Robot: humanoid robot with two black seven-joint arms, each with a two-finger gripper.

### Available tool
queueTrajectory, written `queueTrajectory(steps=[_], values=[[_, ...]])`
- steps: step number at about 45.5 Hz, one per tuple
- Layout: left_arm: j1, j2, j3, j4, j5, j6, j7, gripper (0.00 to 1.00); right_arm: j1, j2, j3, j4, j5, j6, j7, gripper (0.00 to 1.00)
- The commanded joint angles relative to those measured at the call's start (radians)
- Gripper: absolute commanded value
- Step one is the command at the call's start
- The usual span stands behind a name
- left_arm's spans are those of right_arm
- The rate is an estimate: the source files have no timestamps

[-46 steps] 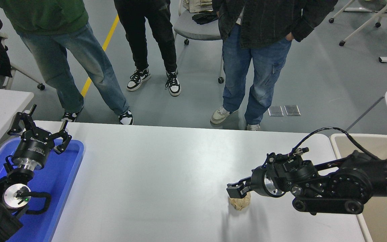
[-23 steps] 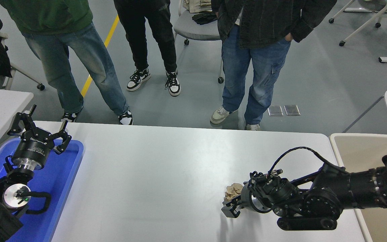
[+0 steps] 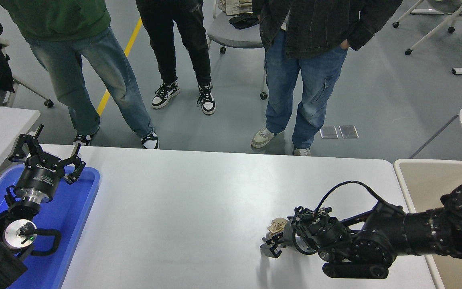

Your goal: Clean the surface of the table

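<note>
- Reaching low over the table, the right gripper has its fingers near the surface beside a crumpled beige paper wad; whether they are open or closed cannot be told, and they seem to hold nothing.
- The wad lies just behind the fingers on the table surface, toward its right side.
- It looks light, soft and crushable, so pinching across its bulk should work.
- A beige bin stands beside the table's right edge.
- The left gripper is parked, fingers spread, over a blue tray.
</note>
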Motion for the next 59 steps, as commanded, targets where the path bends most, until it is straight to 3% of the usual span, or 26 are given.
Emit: queueTrajectory(steps=[1,17,28,36,50,59], values=[[0.001,0.000,0.000,0.000,0.000,0.000,0.000,1.00,-0.010,0.014,-0.010,-0.029,0.016,-0.006,0.025,0.00],[0.001,0.000,0.000,0.000,0.000,0.000,0.000,1.00,0.021,-0.032,0.013,0.017,0.022,0.008,0.071,0.00],[-0.001,0.000,0.000,0.000,0.001,0.000,0.000,1.00,0.171,-0.169,0.088,0.219,0.208,0.034,0.102,0.00],[0.001,0.000,0.000,0.000,0.001,0.000,0.000,1.00,0.268,-0.371,0.225,0.391,0.288,0.152,0.121,0.00],[0.001,0.000,0.000,0.000,0.000,0.000,0.000,1.00,0.263,-0.670,0.599,0.482,0.292,0.535,0.124,0.00],[0.001,0.000,0.000,0.000,0.000,0.000,0.000,1.00,0.256,-0.755,0.661,0.500,0.292,0.586,0.127,0.00]])
